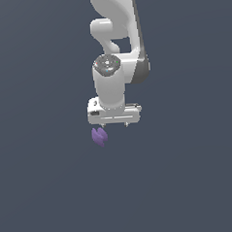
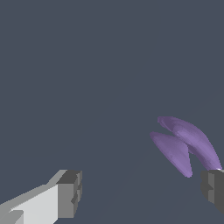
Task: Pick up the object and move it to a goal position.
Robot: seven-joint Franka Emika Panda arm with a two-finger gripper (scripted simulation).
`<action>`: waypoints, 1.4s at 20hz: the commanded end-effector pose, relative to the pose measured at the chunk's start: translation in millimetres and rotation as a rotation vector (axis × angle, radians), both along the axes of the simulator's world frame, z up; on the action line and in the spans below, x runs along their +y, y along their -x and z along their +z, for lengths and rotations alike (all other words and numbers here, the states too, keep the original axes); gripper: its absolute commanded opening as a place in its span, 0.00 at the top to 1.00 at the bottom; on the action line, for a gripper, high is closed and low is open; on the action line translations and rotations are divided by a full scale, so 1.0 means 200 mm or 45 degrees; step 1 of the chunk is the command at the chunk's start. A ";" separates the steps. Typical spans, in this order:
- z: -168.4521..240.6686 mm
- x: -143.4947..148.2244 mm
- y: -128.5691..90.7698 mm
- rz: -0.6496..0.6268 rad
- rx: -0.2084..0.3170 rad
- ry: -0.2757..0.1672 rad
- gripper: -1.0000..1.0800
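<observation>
The object is a small matte purple item with two pointed lobes, lying on the dark grey floor. In the exterior view it sits just below and slightly to the left of my white gripper, which hangs above it. The wrist view shows the object close beside one dark fingertip, off the middle of the gap. The other fingertip is far from it. My gripper is open and holds nothing.
The white arm rises behind the gripper toward the top of the exterior view. Around it there is only the uniform dark grey floor.
</observation>
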State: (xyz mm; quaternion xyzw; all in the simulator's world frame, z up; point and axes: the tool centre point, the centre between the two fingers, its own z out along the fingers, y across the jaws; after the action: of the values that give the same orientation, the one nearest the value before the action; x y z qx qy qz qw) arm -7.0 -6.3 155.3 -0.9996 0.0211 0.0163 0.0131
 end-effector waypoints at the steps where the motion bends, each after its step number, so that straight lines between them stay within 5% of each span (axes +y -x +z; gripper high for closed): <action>1: 0.00 0.00 0.00 0.000 0.000 0.000 0.04; 17: 0.10 0.03 -0.05 0.024 -0.031 0.012 0.04; 28: 0.05 -0.06 -0.04 0.189 -0.036 0.015 0.04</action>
State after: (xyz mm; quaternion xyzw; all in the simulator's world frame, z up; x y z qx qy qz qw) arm 1.0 -14.6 166.8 -0.9991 -0.0410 0.0031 0.0067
